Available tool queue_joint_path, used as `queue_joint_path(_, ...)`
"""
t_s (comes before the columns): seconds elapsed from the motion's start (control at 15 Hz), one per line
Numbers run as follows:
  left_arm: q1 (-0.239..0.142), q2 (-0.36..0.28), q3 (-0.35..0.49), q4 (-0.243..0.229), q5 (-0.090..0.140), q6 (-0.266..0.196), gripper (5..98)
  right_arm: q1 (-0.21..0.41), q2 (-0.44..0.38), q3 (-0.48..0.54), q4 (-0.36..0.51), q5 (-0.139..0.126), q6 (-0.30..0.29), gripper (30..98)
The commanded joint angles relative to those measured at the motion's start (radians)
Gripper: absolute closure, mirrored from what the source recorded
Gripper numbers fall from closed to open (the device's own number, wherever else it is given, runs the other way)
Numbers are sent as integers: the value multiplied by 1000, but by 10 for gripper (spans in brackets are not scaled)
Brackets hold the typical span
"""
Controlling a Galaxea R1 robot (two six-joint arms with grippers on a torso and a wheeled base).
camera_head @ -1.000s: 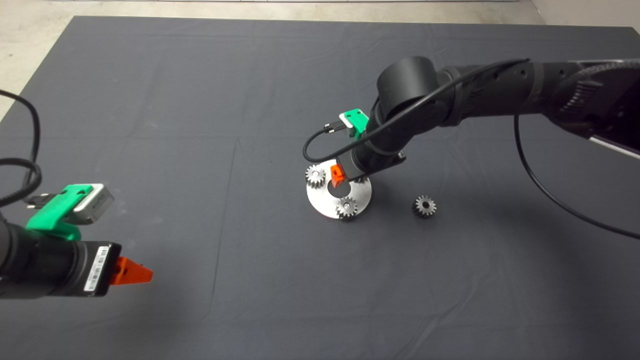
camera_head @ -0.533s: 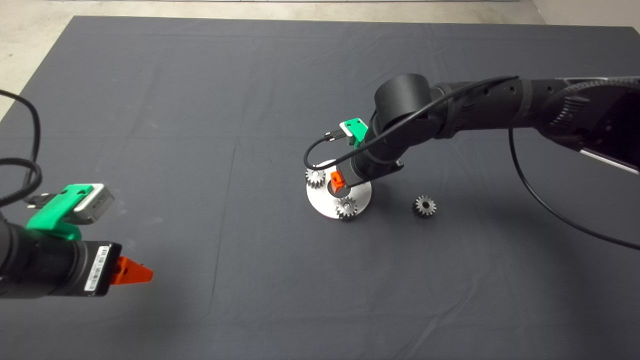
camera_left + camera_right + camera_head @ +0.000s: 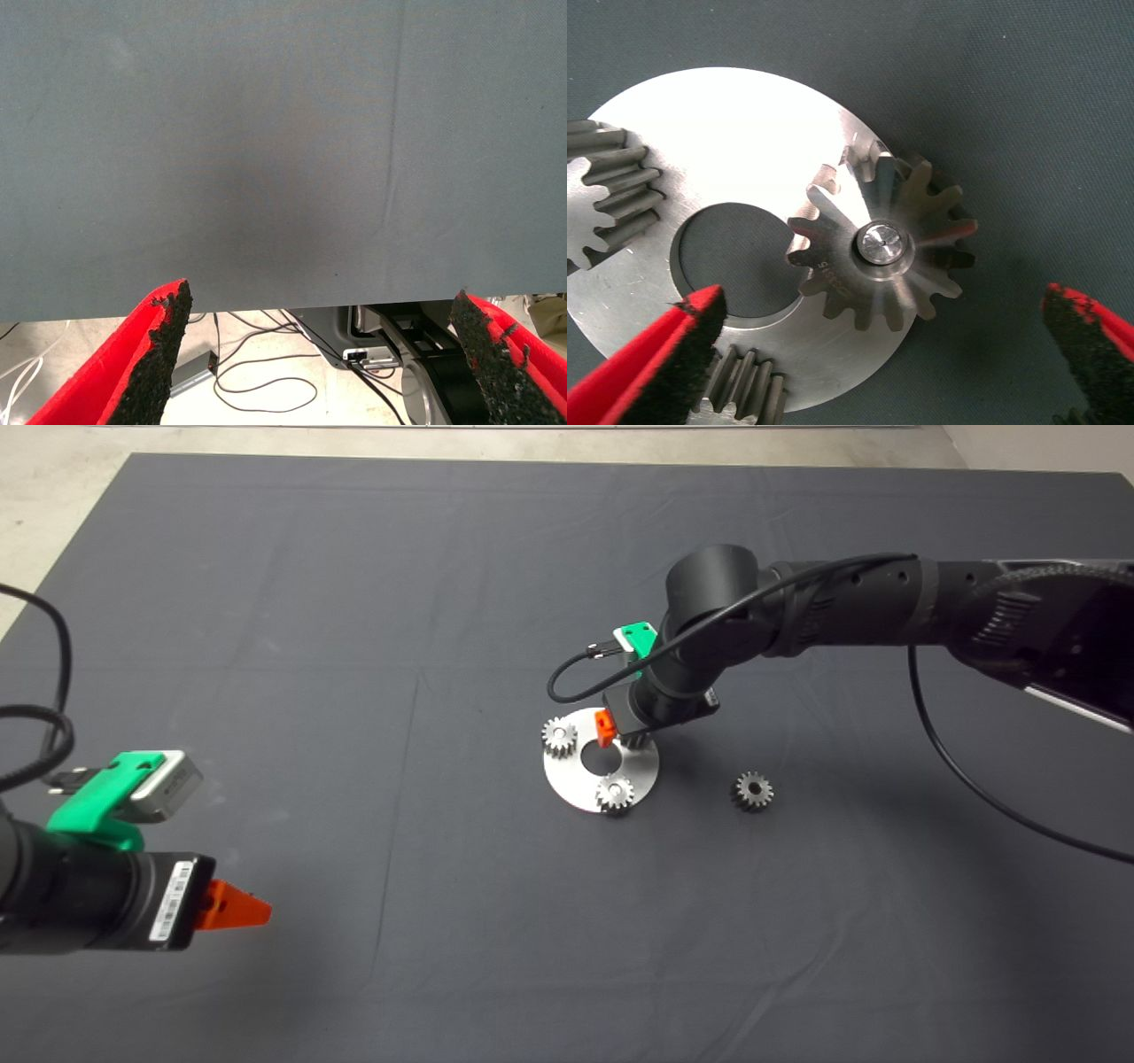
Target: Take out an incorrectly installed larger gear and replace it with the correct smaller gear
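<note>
Grey steel, the larger gear [image 3: 881, 252] sits on a pin at the round plate's [image 3: 576, 788] upper right edge, midframe, directly between the right pincer's [image 3: 886, 354] spread fingers. One smaller gear [image 3: 752, 790] lies loose to its right; two more are mounted. Left pincer [image 3: 323, 354] waits spread, lower left.

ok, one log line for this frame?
right claw: open, over large gear on plate pin | spare gear: on mat, right of plate | left claw: open, parked lower left

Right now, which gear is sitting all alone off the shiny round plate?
The dark gear lying on the mat right of the plate; the others sit on the plate.
</note>
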Motion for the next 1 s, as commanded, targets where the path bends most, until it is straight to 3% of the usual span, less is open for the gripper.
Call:
queue_joint_path(0.0,-13,-4,2,-10,1,4,292,25,10,10,-30,-3,1,349)
queue_joint_path(0.07,-13,-4,2,-10,2,4,292,25,10,11,-30,-3,1,388)
queue_joint_path(0.33,-13,-4,2,-10,2,4,292,25,10,12,-30,-3,1,426)
queue_joint_path(0.6,-13,-6,5,-10,2,7,292,19,4,5,-45,-2,1,430)
queue_joint_path(0.93,-13,-4,4,-10,2,9,292,17,40,-117,-45,-1,-39,429)
